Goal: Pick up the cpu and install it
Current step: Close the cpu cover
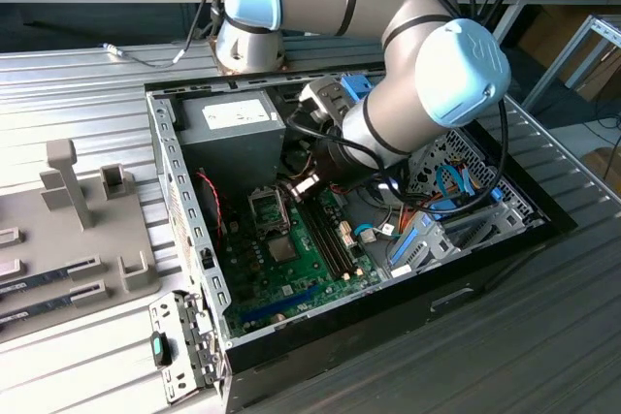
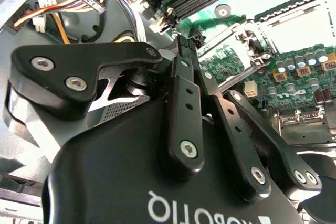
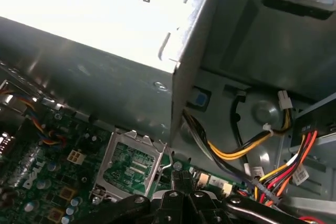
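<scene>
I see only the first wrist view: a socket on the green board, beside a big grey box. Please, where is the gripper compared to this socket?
Observer: In the exterior view the gripper is inside the open computer case. It is just to the exterior view's right of the socket, over the memory slots.
Operator: Is there another chip near the socket?
Observer: Yes. In the exterior view a small dark-grey square chip sits on the board, nearer that camera than the socket.
Operator: And outside the case?
Observer: A grey fixture with upright posts lies at the exterior view's left.
</scene>
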Motion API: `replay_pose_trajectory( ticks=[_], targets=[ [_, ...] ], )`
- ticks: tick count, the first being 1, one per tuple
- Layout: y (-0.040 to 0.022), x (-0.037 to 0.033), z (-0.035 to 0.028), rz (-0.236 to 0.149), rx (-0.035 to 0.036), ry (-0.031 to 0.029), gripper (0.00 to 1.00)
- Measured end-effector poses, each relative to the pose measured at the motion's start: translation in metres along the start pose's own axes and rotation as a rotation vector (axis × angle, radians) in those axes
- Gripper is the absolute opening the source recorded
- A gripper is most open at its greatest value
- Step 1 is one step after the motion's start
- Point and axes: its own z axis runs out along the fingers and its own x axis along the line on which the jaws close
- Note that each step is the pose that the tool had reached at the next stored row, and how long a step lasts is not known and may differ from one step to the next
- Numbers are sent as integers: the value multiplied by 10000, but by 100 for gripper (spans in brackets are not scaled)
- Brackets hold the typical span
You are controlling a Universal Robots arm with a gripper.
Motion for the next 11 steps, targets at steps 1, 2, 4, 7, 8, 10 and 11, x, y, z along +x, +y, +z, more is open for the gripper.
replay_pose_trajectory(
  ticks=[1,2,4,7,8,10,11],
  targets=[
    [1,-9,9,-47,-7,22,11],
    [8,-15,22,-105,-6,50,11],
    [37,-31,49,-208,-6,93,11],
    [92,-59,96,-385,-6,166,11],
    [104,-66,110,-467,-4,200,11],
    [123,-78,148,-689,-5,293,11],
    [132,-84,164,-783,-4,331,11]
  ],
)
